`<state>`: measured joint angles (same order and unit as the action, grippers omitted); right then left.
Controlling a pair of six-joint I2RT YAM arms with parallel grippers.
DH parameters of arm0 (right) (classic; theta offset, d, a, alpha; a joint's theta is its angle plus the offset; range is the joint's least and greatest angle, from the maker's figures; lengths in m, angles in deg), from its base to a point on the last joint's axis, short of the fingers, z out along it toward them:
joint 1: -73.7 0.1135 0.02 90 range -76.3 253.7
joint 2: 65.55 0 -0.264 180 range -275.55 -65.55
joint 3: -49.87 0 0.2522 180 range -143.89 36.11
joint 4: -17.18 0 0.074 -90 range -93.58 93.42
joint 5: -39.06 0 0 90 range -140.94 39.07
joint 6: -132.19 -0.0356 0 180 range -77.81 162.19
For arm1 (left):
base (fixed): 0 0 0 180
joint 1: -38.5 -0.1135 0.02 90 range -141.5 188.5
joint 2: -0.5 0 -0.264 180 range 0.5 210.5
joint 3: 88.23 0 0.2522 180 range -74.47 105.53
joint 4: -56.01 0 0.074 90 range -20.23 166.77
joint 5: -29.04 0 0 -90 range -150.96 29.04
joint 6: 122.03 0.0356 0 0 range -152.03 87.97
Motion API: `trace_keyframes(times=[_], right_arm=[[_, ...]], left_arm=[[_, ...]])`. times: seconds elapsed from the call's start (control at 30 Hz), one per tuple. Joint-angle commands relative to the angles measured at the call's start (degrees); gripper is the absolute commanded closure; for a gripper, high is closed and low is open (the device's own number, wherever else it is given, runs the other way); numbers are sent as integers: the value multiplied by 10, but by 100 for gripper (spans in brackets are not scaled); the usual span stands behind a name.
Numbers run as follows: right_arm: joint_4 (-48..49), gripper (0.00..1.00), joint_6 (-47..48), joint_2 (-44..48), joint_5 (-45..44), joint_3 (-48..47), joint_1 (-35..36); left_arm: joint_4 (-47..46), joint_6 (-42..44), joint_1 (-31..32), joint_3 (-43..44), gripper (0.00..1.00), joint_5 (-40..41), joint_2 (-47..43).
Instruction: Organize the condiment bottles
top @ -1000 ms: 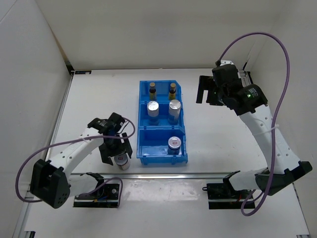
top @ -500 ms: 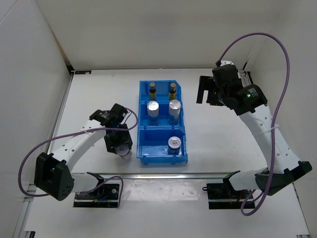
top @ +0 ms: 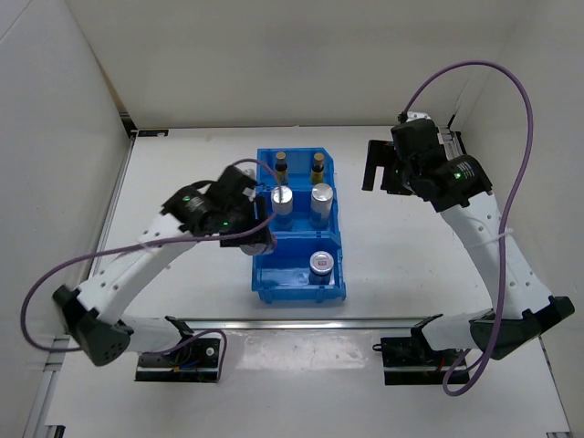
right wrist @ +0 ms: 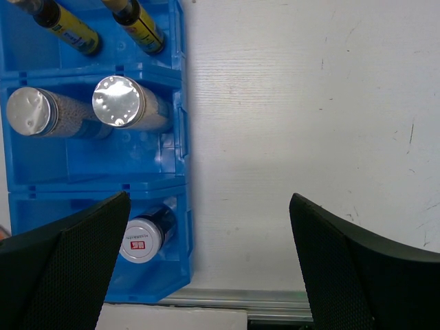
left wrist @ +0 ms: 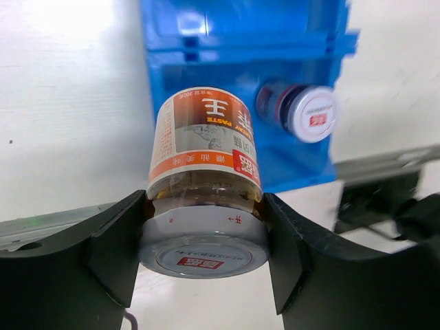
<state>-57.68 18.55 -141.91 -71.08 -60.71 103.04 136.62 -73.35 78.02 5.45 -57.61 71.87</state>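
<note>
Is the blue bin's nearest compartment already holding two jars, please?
No, only one red-marked jar stands there; the other jar is clamped in the left gripper.

A: How is the left arm posed?
B: It reaches forward and inward. The left gripper grips a red-marked jar, one finger on each side of the lid.
A: And the right arm?
B: Raised, elbow bent. The right gripper faces down, fingers wide apart.
</note>
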Motion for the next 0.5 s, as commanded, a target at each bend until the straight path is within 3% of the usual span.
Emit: trace_keyframes(times=[0.0,0.23,0.47], right_arm=[[20,1,0,7,2,0,-2],[20,1,0,7,-3,-6,-7],[20,1,0,2,2,-6,-7]], left_arm=[[-44,37,44,0,89,-17,62],[-52,58,67,0,89,2,140],[-59,71,67,11,83,-19,223]])
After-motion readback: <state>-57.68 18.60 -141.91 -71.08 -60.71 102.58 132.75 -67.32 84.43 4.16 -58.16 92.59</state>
